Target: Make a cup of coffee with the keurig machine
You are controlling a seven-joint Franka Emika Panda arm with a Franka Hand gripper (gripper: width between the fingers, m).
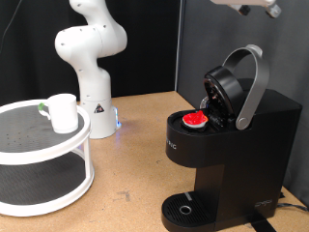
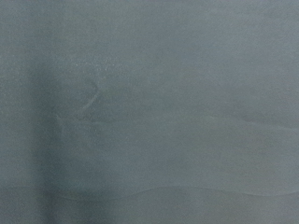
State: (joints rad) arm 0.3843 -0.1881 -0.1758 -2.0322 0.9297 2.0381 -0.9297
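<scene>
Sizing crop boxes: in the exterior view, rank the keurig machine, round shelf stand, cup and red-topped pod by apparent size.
1. keurig machine
2. round shelf stand, nearly as large
3. cup
4. red-topped pod

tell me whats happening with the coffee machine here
The keurig machine sits on the wooden table with its lid raised and a red-topped pod in the open chamber. The cup is on the white round shelf at the exterior view's left, not under the spout. The gripper is barely visible at the top edge, holding nothing visible. The wrist view shows only a grey blur.
</scene>
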